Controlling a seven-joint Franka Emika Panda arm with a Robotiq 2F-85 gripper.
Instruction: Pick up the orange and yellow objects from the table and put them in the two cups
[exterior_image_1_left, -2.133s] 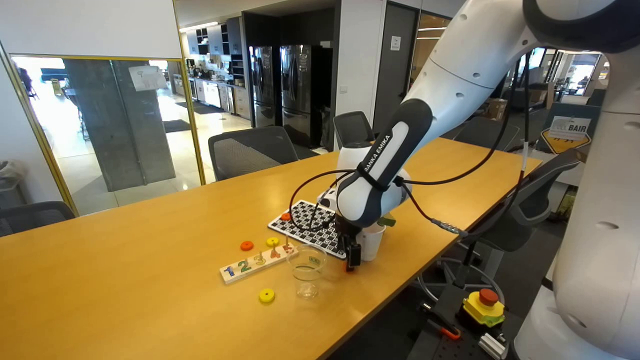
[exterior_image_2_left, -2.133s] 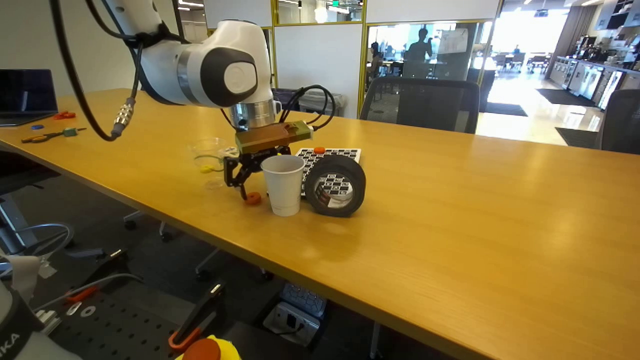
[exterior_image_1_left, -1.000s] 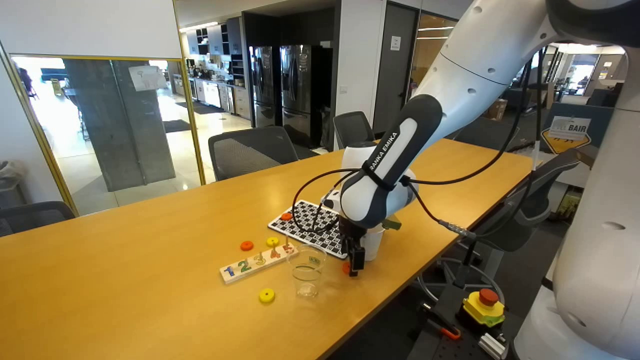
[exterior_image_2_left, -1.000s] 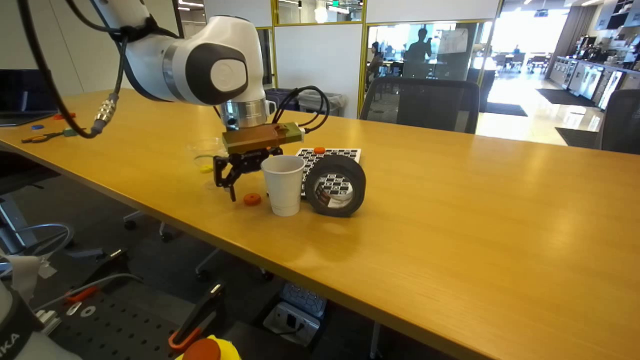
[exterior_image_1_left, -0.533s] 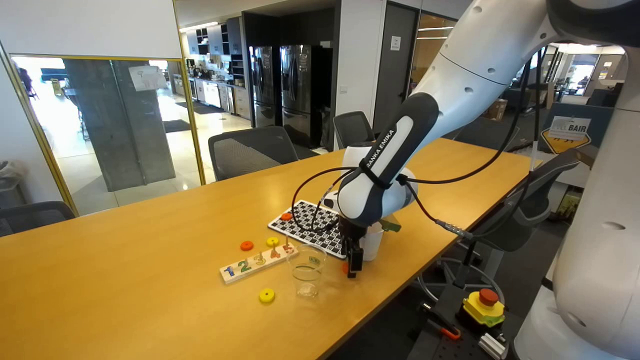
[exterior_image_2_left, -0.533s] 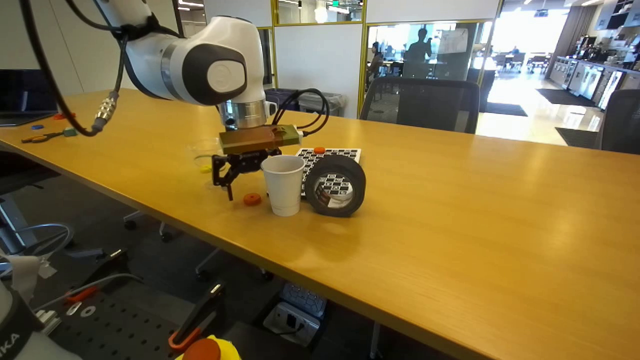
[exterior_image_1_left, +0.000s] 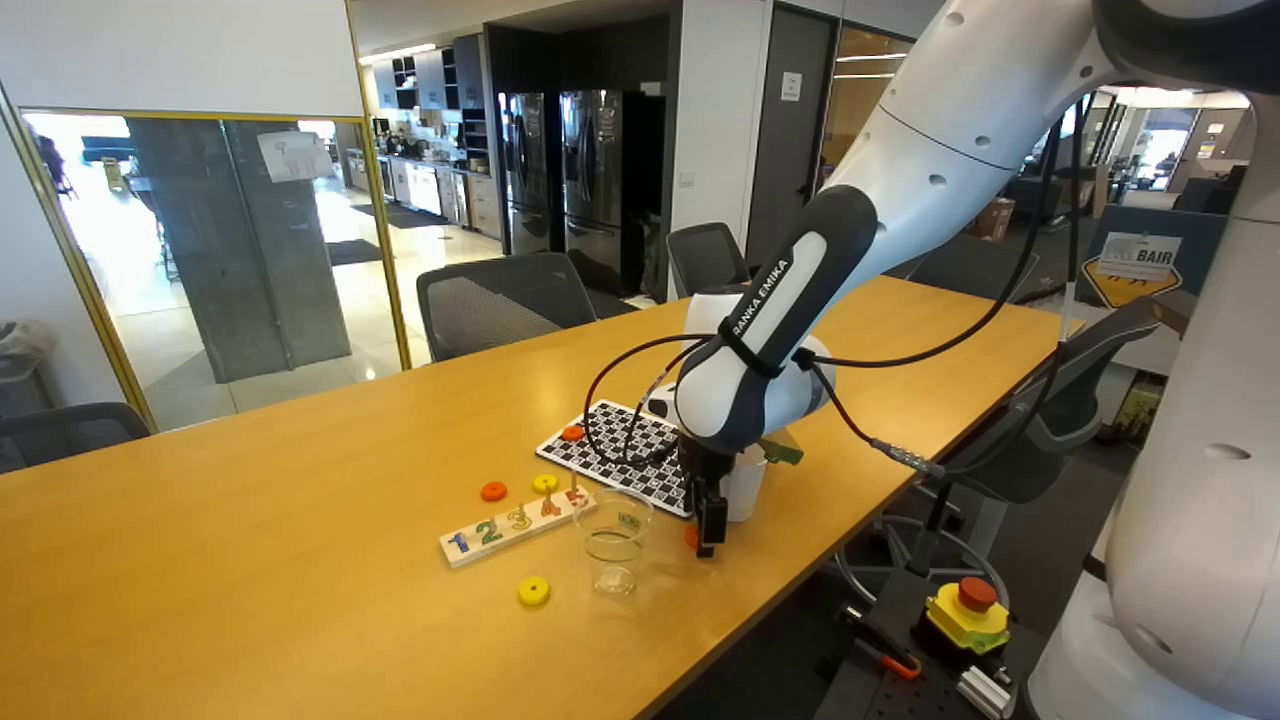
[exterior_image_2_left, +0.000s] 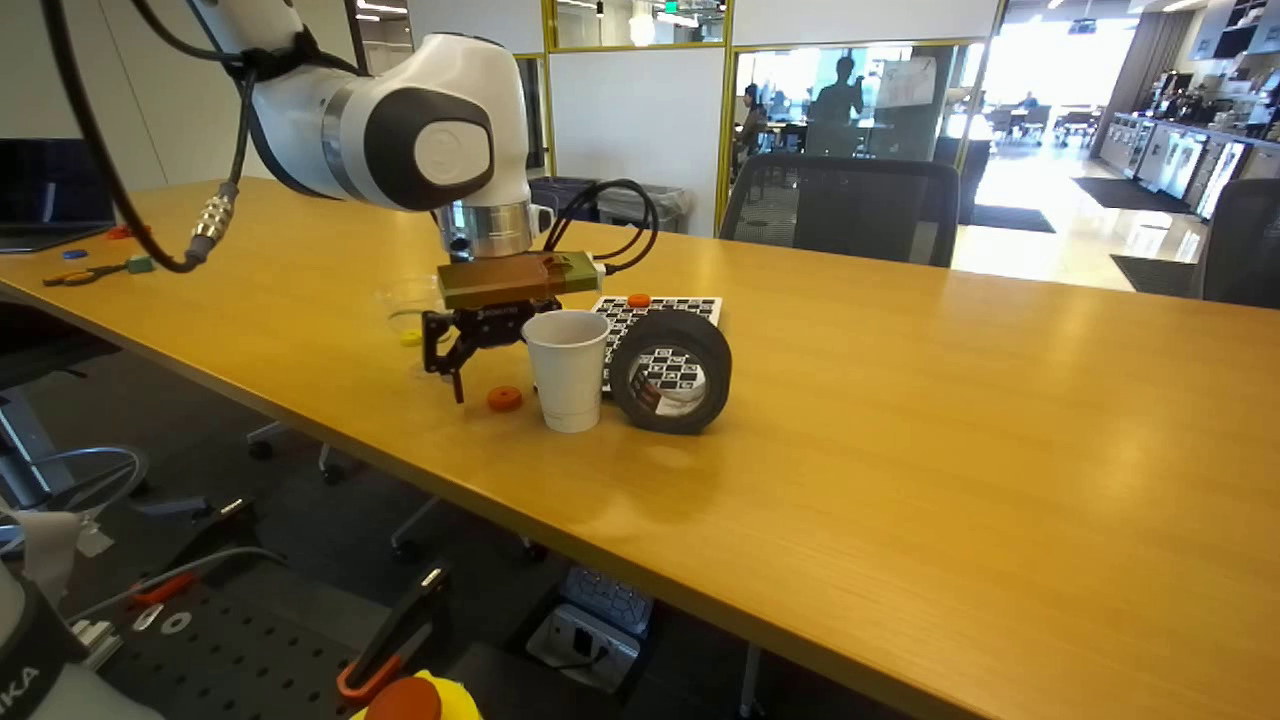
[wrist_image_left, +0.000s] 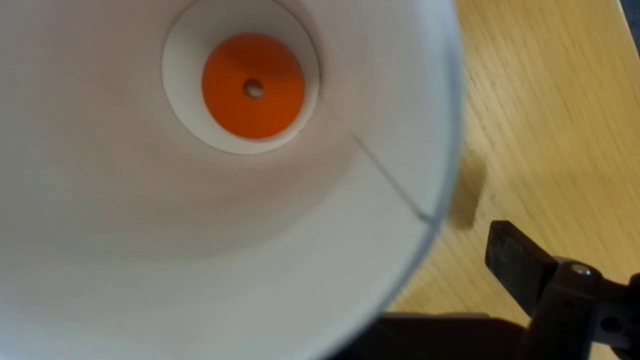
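Orange disc (exterior_image_1_left: 691, 537) partly behind hand (exterior_image_1_left: 706, 538)

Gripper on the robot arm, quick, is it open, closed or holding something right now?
Gripper: open, nothing seen in its hold; the visible finger stands apart from the orange disc beside the white cup.

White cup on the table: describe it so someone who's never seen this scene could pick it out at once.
In an exterior view, follow the long wooden table to the thick black ring standing on edge. Close beside it, upright, is the white cup. The wrist view shows an orange disc inside; opaque walls set this cup apart from the clear cup.
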